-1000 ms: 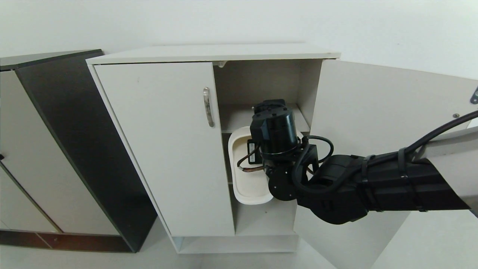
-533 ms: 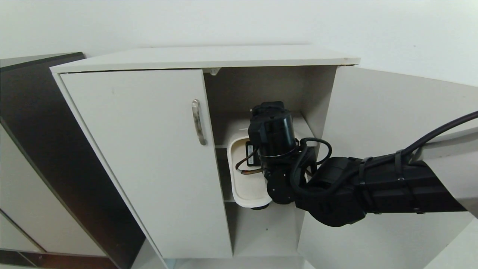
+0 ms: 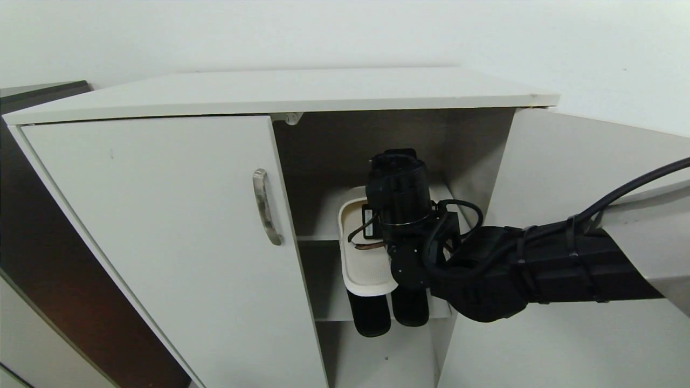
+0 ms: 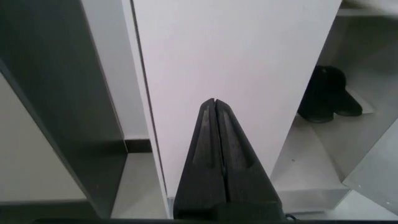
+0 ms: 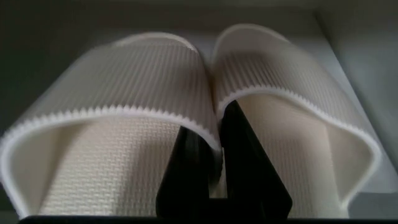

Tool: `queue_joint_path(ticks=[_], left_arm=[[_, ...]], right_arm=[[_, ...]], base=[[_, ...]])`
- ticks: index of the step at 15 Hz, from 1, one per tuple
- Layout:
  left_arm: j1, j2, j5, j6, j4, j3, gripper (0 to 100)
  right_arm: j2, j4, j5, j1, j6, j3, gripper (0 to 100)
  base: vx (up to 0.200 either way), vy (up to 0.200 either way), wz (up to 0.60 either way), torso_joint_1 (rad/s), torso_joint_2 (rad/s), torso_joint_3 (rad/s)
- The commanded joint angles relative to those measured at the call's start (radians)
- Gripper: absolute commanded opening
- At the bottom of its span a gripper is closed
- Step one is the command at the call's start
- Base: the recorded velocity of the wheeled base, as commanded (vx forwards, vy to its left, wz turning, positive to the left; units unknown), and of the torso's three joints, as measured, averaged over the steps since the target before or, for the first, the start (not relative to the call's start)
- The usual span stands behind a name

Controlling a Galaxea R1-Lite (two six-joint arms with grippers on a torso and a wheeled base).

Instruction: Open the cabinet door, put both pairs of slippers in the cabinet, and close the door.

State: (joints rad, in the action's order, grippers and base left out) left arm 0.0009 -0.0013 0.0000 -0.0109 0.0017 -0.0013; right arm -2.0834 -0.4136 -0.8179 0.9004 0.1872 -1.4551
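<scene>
Cream textured slippers (image 5: 124, 124), one pair, clamped by their inner strap edges in the right gripper (image 5: 216, 140), held over the upper shelf (image 3: 323, 215) inside the white laminate cabinet (image 3: 269, 94), black slippers (image 3: 369, 318) lying on the shelf below. Step judged: stowing the second pair; next calls for setting down, release, withdrawal, then shutting the open door (image 3: 566, 161). Head view gives shelf placement; right wrist view the grip; left wrist view the left gripper (image 4: 214, 102), fingers pressed together, empty.

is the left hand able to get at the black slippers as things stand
Probably not directly. The left hand, shut, faces the closed door; the black slippers lie past its edge in the open half, where the right arm holding the white slippers crowds the opening.
</scene>
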Motion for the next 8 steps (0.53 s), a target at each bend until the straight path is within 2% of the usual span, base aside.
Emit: queue_joint_path(ticks=[1,8], left_arm=[[0.001,0.001,0.002,-0.001,0.0,0.0,0],[0.001,0.001,0.0,0.0,0.0,0.0,0]], right_arm=[[-0.003,-0.016,0.0,0.0,0.0,0.025,0],[-0.061,-0.033,0.014,-0.075,-0.025,-0.005,0]], base=[[0.0,0.0,0.0,0.0,0.0,0.0],[0.0,0.0,0.0,0.0,0.0,0.0]])
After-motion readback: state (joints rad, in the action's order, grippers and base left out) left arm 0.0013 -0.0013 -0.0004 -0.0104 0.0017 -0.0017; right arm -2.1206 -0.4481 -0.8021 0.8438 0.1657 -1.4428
